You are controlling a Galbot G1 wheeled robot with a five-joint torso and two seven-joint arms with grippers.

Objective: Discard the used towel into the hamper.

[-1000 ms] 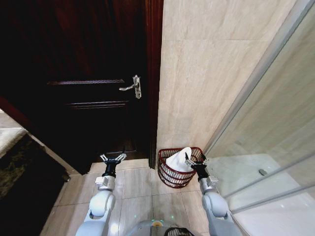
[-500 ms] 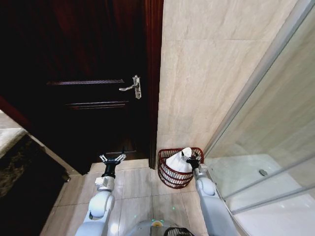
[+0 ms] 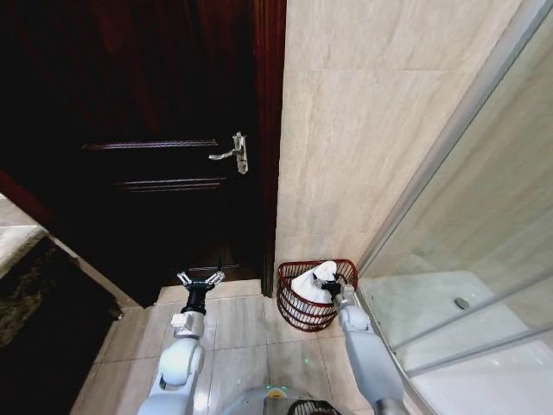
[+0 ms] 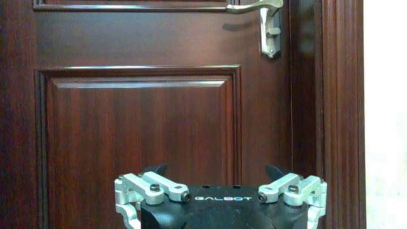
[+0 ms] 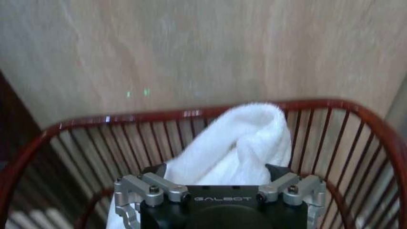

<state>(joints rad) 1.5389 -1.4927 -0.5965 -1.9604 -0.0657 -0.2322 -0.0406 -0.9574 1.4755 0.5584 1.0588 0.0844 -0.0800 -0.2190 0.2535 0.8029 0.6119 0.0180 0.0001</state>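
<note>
- Reaching into the hamper (image 3: pixel 304 304), the right claw (image 3: pixel 329 284) sits low inside the rim with the white towel (image 3: pixel 311 281) at its fingertips.
- In the right wrist view, the towel (image 5: pixel 232 145) rises in a folded hump between the two dark fingers (image 5: pixel 156 170); the fingers stand wide apart with cloth between them, merely flanking it, not pinching it.
- The hamper, reddish-brown with thin upright ribs (image 5: pixel 190 143), stands on the tiled floor (image 3: pixel 251 333) in the corner, against the beige wall (image 3: pixel 363 130) and just beside the glass shower screen (image 3: pixel 467 251).
- Most of the towel lies inside the basket, its top poking above the rim.
- The left claw (image 3: pixel 200 279) hangs over the floor tiles, well apart from the hamper, with its fingers spread wide and nothing held.
- The left wrist view faces the dark wooden door (image 4: pixel 146 119) with its silver lever handle (image 4: pixel 260 14) up near the frame.
</note>
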